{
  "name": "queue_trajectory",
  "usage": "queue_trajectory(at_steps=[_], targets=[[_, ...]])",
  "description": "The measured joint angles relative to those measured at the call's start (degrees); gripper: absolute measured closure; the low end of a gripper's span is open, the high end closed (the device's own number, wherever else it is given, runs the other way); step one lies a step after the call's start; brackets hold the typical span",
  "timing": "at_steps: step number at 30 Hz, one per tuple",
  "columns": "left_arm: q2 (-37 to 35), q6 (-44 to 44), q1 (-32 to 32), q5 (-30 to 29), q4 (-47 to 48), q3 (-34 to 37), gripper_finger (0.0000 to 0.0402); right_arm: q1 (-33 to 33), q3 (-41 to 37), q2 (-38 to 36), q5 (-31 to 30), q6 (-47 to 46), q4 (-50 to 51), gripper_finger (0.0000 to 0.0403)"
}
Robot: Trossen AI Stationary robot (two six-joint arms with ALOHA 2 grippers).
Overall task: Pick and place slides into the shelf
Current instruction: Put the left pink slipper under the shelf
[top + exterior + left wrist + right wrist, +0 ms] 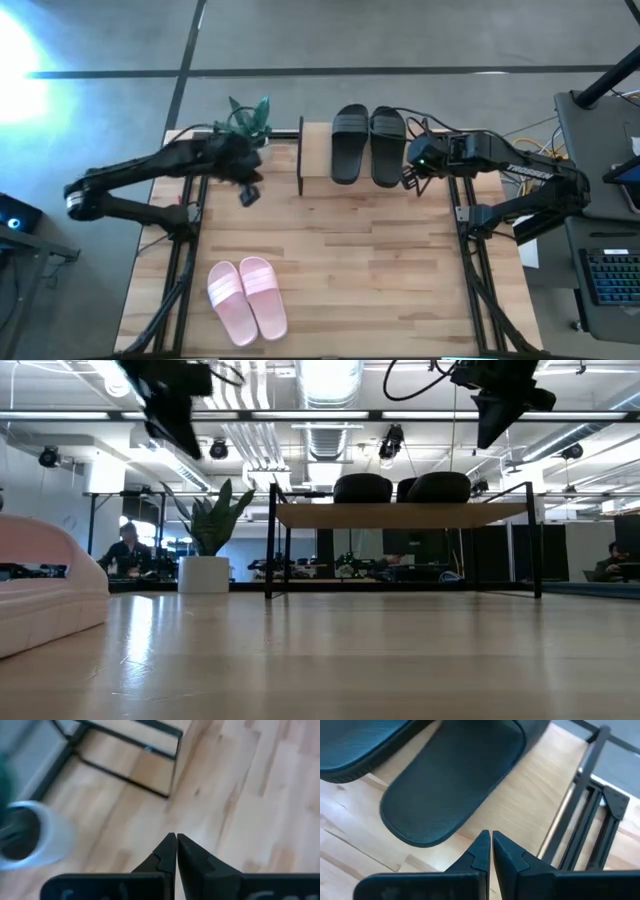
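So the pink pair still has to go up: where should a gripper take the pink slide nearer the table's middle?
Probably by its wide strap, from straight above. It lies sole-down and the strap arches over the footbed, so one finger can slip under. The left gripper is nearer.

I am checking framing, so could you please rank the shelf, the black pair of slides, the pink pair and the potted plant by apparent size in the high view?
1. shelf, largest.
2. and 3. black pair and pink pair: too alike to rank.
4. potted plant, smallest.
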State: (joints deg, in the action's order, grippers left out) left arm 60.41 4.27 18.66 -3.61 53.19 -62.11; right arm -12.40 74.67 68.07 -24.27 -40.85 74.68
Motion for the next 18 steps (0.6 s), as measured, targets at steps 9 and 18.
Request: queue_trajectory(at_steps=[9,18], targets=[[-5.48,18.71,-20.8,-13.28,15.79,-3.67,0.0402,-0.08,-0.02,1.62,0.24,8.22,-12.26,0.0392],[5.74,41.01,-44.47,-13.21,24.3,-7.02,0.0402,-2.17,-0.02,6.07,5.13,12.37,-17.97,0.0392]])
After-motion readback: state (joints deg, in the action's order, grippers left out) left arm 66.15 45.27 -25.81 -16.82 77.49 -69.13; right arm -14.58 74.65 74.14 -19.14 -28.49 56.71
